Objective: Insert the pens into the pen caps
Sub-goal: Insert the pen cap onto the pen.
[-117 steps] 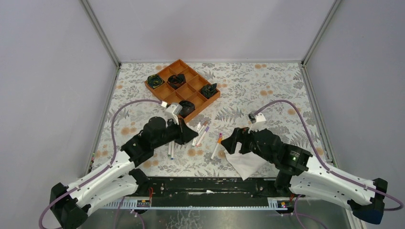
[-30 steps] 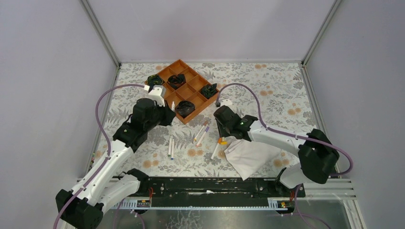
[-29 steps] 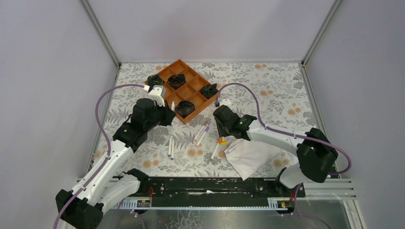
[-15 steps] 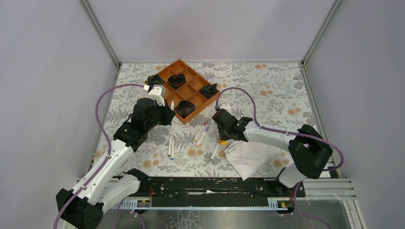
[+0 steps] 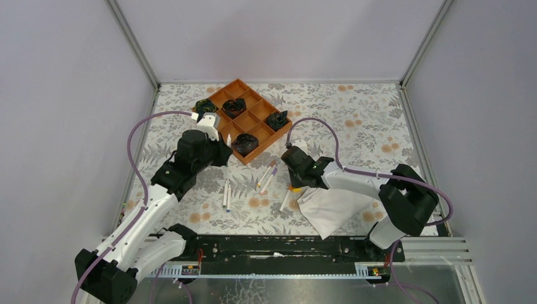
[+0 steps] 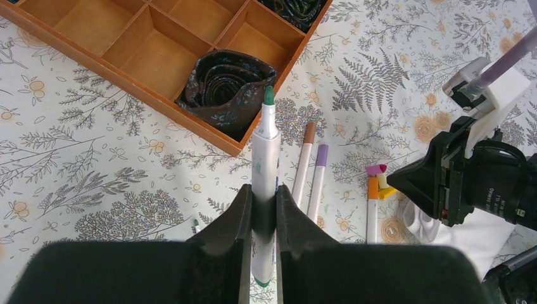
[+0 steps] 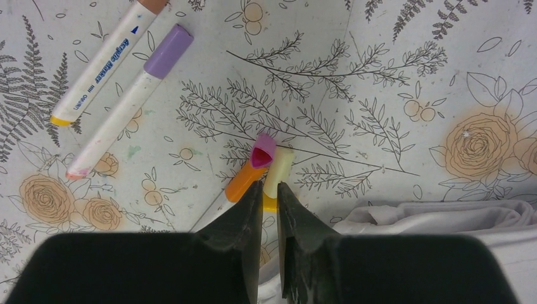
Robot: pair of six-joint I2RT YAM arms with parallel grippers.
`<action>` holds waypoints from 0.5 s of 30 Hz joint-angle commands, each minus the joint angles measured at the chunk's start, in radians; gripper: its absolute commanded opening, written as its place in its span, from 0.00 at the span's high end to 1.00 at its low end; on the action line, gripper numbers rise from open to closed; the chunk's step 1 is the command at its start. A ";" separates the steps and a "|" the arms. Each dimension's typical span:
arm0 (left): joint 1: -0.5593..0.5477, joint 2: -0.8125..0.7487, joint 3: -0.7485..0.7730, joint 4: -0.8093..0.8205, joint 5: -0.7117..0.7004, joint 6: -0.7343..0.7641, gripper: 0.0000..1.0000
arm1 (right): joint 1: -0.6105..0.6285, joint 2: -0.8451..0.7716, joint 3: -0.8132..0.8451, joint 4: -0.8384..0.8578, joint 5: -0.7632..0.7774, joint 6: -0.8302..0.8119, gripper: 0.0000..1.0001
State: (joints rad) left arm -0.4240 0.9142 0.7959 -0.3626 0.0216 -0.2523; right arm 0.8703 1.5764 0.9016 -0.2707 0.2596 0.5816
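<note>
We grip a pen (image 6: 266,152) in the left pincer (image 6: 264,191); the right pincer (image 7: 269,189) pinches a yellow cap (image 7: 279,166) at its tips.

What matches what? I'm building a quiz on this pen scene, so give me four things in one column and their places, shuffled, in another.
1. green-tipped pen
2. yellow cap
3. purple-capped pen
4. rolled dark cloth

A. in a tray compartment
B. lying free on the table
C. clamped in the left tool
D. between the tips of the right tool

Pairs: 1-C, 2-D, 3-B, 4-A
</note>
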 commanded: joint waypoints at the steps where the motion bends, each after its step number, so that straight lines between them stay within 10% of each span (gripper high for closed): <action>1: 0.008 -0.008 0.005 0.034 -0.007 0.008 1.00 | -0.008 0.014 0.005 0.037 -0.002 0.014 0.80; 15: 0.008 -0.018 0.004 0.034 -0.001 0.007 1.00 | -0.007 0.055 0.003 0.037 0.026 0.018 0.79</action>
State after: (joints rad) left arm -0.4240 0.9127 0.7963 -0.3626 0.0219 -0.2523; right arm 0.8703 1.6264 0.9016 -0.2508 0.2607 0.5846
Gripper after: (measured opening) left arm 0.088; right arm 0.209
